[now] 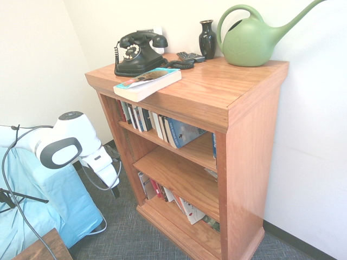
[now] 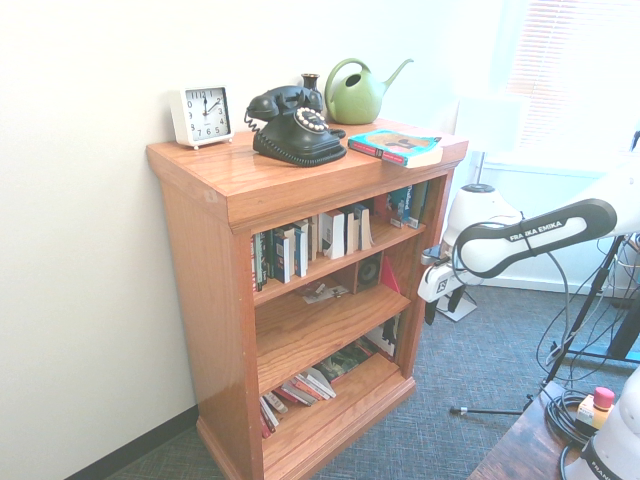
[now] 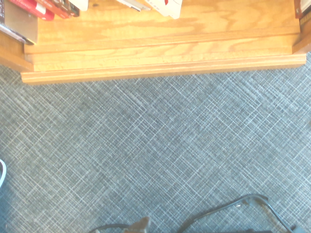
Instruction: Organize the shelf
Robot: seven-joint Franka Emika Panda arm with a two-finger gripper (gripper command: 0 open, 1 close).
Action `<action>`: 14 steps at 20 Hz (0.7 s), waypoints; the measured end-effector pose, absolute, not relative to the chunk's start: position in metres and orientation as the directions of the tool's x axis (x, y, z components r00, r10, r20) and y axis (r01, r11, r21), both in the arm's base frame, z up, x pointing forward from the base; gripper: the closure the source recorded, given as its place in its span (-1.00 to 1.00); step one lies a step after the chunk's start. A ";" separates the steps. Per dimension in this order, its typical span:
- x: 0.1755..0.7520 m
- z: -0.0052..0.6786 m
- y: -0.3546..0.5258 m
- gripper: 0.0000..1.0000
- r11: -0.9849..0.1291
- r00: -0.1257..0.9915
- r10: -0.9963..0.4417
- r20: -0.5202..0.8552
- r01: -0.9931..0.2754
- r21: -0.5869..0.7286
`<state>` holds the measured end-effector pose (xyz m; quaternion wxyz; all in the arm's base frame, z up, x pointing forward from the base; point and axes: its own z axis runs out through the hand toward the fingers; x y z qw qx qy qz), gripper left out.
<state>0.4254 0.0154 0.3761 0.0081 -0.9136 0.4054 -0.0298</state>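
While upright against the wall, shelf (image 1: 255, 135) open-fronted toward empty, spread claw (image 1: 115, 187).

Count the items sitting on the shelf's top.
6: clock at the far end, black telephone mid-top, dark vase and remote behind it, green watering can, book lying flat at the front edge. Small items could be hidden.

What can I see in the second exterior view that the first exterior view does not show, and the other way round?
Only the second exterior view shows the white clock on the shelf. Only the first shows the dark remote behind the phone. Both share the phone, the green watering can, the black vase and the flat book at the top's front edge.
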 end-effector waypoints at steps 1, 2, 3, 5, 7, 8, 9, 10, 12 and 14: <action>0.426 0.376 0.016 -1.00 -0.671 0.670 -0.741 0.048 -0.740 -0.039; 0.426 0.376 0.016 -1.00 -0.674 0.672 -0.739 0.048 -0.738 -0.037; 0.426 0.376 0.017 -1.00 -0.679 0.677 -0.734 0.056 -0.733 -0.032; 0.428 0.380 0.016 -1.00 -0.700 0.696 -0.711 0.095 -0.714 -0.011; 0.430 0.390 0.013 -1.00 -0.723 0.716 -0.677 0.170 -0.690 0.030; 0.432 0.396 0.010 -1.00 -0.733 0.725 -0.654 0.216 -0.677 0.055; 0.434 0.405 0.007 -1.00 -0.743 0.733 -0.627 0.264 -0.664 0.078; 0.435 0.416 0.005 -1.00 -0.752 0.740 -0.598 0.308 -0.651 0.101; 0.437 0.441 0.005 -1.00 -0.768 0.751 -0.533 0.391 -0.623 0.150; 0.438 0.471 0.011 -1.00 -0.778 0.755 -0.458 0.470 -0.596 0.198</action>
